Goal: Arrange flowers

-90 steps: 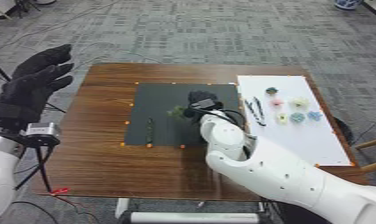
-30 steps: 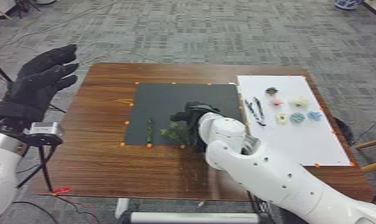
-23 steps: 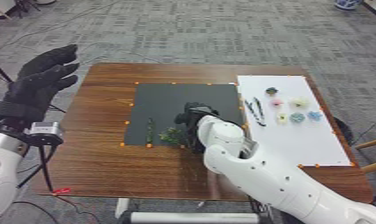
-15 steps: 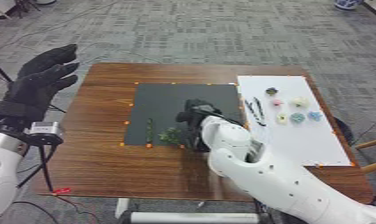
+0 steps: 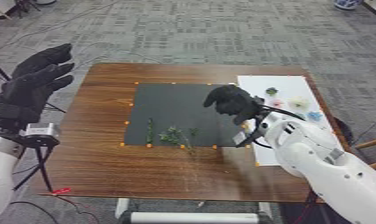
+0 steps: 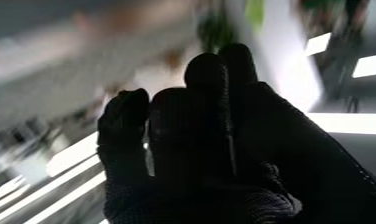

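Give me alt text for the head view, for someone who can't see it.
The robot's right hand hovers over the border between a dark mat and a white sheet on a brown wooden table. Leafy green sprigs lie on the mat, small pastel flower heads on the sheet; the left hand is raised at the left.

In the head view, hiding part of the white sheet at right behind the right hand and right arm; cutting off the left arm at far left. In the right wrist view, blurring a green shape beyond recognition.
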Tool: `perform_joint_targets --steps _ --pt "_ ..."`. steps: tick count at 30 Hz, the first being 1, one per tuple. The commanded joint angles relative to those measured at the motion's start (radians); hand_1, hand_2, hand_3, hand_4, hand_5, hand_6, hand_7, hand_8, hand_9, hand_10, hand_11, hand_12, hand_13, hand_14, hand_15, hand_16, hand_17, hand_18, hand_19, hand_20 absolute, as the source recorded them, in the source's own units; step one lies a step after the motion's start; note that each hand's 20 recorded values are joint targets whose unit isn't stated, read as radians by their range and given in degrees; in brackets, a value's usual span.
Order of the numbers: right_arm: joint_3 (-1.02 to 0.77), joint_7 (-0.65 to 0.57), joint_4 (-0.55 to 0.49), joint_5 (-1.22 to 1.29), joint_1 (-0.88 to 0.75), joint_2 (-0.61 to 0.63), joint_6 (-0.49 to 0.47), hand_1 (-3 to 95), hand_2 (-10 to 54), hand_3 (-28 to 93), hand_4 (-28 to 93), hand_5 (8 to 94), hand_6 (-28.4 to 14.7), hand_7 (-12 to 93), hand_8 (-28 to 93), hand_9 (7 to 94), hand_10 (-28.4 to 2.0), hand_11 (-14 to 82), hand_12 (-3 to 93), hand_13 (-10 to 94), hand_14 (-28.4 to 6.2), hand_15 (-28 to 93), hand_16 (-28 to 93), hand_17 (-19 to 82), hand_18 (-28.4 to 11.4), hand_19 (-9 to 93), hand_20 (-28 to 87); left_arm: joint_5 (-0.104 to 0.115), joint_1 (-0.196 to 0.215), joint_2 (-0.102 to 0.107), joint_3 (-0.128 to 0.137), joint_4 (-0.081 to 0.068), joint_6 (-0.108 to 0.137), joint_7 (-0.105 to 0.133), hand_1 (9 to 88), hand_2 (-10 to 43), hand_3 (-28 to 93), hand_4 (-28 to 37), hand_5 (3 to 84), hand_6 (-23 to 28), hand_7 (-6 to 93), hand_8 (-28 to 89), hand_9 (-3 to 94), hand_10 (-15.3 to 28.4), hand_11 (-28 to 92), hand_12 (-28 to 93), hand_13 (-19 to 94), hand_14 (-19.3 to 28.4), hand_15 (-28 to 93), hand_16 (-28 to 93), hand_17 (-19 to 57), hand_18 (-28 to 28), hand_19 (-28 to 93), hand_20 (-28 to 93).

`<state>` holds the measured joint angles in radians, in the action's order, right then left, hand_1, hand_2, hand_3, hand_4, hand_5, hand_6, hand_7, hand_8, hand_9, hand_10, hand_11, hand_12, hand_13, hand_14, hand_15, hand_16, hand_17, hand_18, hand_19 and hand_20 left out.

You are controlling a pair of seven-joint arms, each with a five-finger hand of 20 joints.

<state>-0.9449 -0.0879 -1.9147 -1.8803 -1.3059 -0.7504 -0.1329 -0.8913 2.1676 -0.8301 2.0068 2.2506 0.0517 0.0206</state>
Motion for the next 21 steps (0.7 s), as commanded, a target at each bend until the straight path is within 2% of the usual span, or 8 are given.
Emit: perform_joint_targets --steps 1,10,15,21 --pt "0.110 0.302 0.046 -0.122 0.005 0.047 -0.147 31.2 17.6 93 -12 46.1 1.3 34 -17 55.8 -12.5 45.3 64.6 54 -10.7 76 47 26 -19.7 80 52 0.004 -0.010 -0.002 -0.004 0.006 0.006 0.009 26.2 -5.9 71 -26.2 22.8 2.2 20.2 -10 14.5 9.0 20 19 5 12.0 38 -5 -11.5 17.6 39 8" --pt "0.083 0.319 0.044 -0.163 -0.037 0.044 -0.197 31.6 16.3 93 -13 53.0 2.0 35 -18 55.8 -12.1 46.1 62.3 53 -11.2 76 46 25 -19.6 79 52 0.004 0.001 -0.004 0.003 0.009 0.007 0.012 26.3 -5.6 70 -26.1 22.6 2.2 20.0 -10 14.4 9.1 19 19 5 12.0 37 -5 -11.4 17.6 39 8" --pt "0.103 0.315 0.055 -0.208 -0.024 0.029 -0.237 31.4 15.4 93 -15 54.5 2.0 36 -18 56.4 -11.9 46.0 62.0 53 -11.5 76 45 25 -19.7 79 52 0.006 0.001 -0.004 0.000 0.008 0.005 0.014 26.3 -5.4 70 -25.7 22.5 2.2 19.8 -9 14.3 9.1 19 19 5 11.9 37 -4 -11.4 17.6 39 8" --pt "0.146 0.300 0.067 -0.198 0.004 0.017 -0.232 30.9 14.5 93 -16 54.8 1.9 35 -18 56.4 -11.9 46.1 61.9 53 -11.9 77 43 25 -19.9 79 52 0.007 -0.001 -0.003 -0.003 0.006 0.003 0.014 26.3 -5.4 70 -25.4 22.4 2.2 19.8 -9 14.3 9.1 19 19 5 11.9 37 -4 -11.4 17.5 38 8"
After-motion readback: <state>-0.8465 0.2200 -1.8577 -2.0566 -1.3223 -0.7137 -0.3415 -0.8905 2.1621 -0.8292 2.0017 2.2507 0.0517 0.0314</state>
